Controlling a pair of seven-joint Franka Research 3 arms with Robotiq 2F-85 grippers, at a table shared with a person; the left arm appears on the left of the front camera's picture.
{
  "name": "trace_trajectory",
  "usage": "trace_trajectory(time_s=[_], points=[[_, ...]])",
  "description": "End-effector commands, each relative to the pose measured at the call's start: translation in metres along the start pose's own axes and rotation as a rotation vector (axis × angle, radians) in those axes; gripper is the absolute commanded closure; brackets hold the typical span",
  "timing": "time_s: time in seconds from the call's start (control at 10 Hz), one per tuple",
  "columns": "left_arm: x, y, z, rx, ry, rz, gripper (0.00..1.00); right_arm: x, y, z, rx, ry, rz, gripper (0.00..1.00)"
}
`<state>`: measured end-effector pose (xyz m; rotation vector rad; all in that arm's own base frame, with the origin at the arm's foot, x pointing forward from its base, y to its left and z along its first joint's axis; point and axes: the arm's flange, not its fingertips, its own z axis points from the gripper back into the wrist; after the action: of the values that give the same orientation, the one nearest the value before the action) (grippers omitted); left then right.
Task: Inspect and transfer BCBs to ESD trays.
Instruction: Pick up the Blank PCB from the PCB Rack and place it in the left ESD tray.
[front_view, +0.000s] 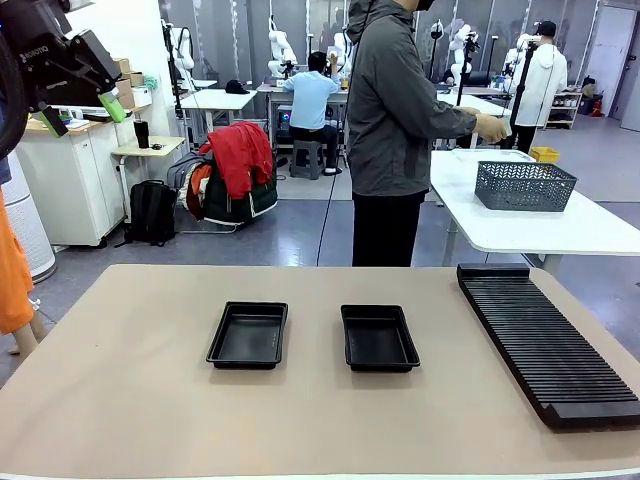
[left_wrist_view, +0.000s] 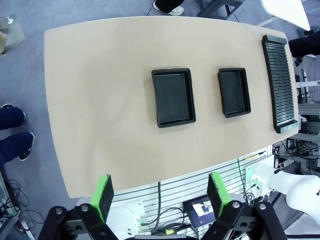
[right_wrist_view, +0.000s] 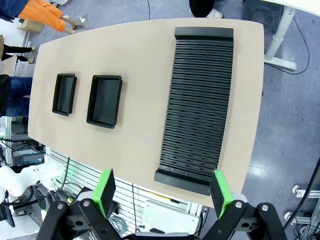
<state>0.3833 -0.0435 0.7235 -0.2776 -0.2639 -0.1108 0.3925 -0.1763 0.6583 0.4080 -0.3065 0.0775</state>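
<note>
Two empty black ESD trays lie side by side mid-table, the left tray (front_view: 248, 335) (left_wrist_view: 173, 97) (right_wrist_view: 65, 94) and the right tray (front_view: 378, 338) (left_wrist_view: 234, 92) (right_wrist_view: 105, 101). The BCBs are out of view. My left gripper (front_view: 82, 113) (left_wrist_view: 161, 195) hangs high above the table's left near corner, open, nothing between its green pads (left_wrist_view: 104, 195). High over the near right side, my right gripper (right_wrist_view: 162, 192) is also open and empty, looking down on the rack and trays. A person (front_view: 395, 130) stands beyond the far edge, turned toward the white table behind.
A long black slotted rack (front_view: 545, 340) (left_wrist_view: 280, 82) (right_wrist_view: 200, 100) lies along the table's right side. A grey mesh basket (front_view: 524, 185) sits on the white table (front_view: 560, 230) behind. Someone's shoes (left_wrist_view: 15, 145) show off the left end.
</note>
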Motion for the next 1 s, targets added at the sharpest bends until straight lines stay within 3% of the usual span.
trace_trajectory(time_s=[0.0, 0.9], points=[[-0.0004, 0.0006, 0.0003, 0.001, -0.01, 0.006, 0.0, -0.0031, 0.001, -0.0002, 0.003, 0.0, 0.001, 0.0], [-0.0004, 0.0006, 0.0003, 0.001, -0.01, 0.006, 0.0, -0.0031, 0.001, -0.0002, 0.003, 0.0, 0.001, 0.0]])
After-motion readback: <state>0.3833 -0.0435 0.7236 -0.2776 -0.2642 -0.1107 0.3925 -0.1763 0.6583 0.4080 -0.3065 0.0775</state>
